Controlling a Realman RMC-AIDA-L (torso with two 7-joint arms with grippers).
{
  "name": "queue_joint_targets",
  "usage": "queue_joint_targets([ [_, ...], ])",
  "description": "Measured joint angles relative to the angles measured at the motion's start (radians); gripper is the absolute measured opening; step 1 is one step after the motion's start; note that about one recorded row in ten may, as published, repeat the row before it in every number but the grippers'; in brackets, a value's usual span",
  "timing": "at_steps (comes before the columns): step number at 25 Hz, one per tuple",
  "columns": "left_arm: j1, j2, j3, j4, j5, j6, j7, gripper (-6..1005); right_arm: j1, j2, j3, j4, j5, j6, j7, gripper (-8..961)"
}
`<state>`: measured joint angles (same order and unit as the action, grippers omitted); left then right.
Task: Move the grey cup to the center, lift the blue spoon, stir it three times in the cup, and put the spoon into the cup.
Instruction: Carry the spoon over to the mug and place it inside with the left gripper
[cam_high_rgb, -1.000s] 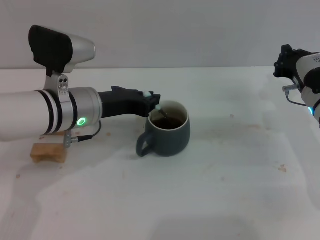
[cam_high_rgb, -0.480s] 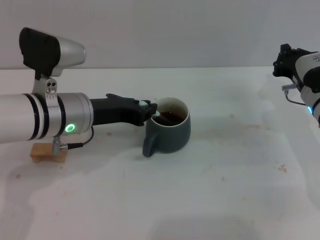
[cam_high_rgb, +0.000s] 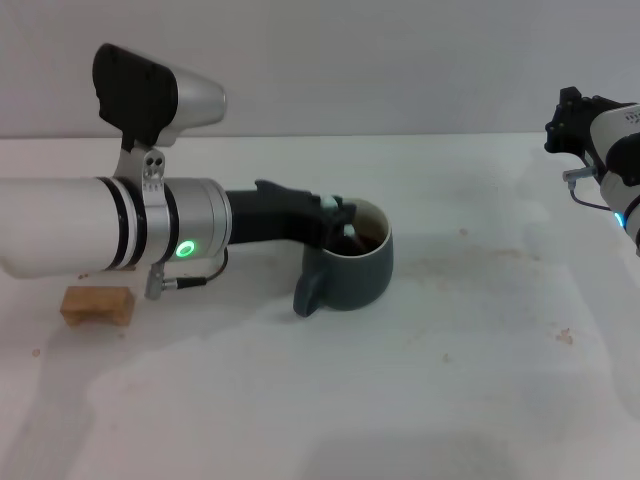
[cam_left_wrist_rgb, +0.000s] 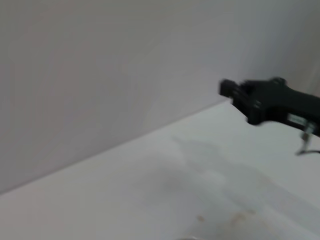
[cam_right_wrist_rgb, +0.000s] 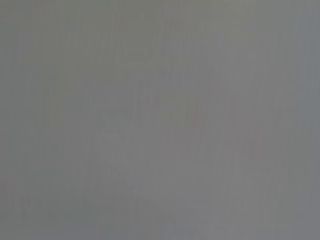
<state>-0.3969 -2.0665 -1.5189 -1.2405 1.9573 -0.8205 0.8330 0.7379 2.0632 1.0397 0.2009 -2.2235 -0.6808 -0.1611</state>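
The grey cup stands on the white table near the middle, its handle toward the front left, with dark brown liquid inside. My left gripper reaches in from the left over the cup's near-left rim. It is shut on the blue spoon, whose pale handle end shows at the fingers while its lower end dips into the liquid. My right gripper is parked high at the far right, well away from the cup. It also shows in the left wrist view.
One small wooden block lies on the table at the front left, below my left forearm, and another is mostly hidden behind the forearm. Faint brown stains mark the table right of the cup. The right wrist view shows only plain grey.
My left arm swung left and nearer, then back right and farther, moving the spoon around inside the cup. The cup shifted slightly right. The right arm has not moved.
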Motion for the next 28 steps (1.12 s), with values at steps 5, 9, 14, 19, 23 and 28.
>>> queue_joint_targets([
  [5, -0.027, 0.002, 0.004, 0.041, 0.004, 0.077, 0.0, 163, 0.0, 0.0, -0.001, 0.001, -0.01, 0.001, 0.0, 6],
  [9, -0.045, 0.004, 0.001, 0.058, 0.021, 0.11, -0.002, 165, -0.001, 0.0, -0.001, 0.004, -0.012, 0.002, 0.0, 7],
  [14, -0.032, 0.007, -0.003, 0.032, 0.08, 0.092, -0.054, 167, -0.002, 0.0, 0.0, 0.005, -0.023, 0.002, 0.0, 7],
  [19, -0.01, 0.006, -0.003, -0.01, 0.134, 0.065, -0.095, 169, -0.002, 0.0, 0.0, 0.005, -0.024, 0.002, 0.0, 6],
  [23, 0.012, 0.007, -0.002, -0.047, 0.148, 0.031, -0.119, 170, -0.002, 0.0, 0.0, 0.004, -0.024, 0.0, 0.0, 6],
  [28, 0.02, 0.006, -0.002, -0.067, 0.149, -0.001, -0.133, 172, -0.002, 0.0, 0.0, 0.002, -0.024, -0.003, 0.0, 7],
])
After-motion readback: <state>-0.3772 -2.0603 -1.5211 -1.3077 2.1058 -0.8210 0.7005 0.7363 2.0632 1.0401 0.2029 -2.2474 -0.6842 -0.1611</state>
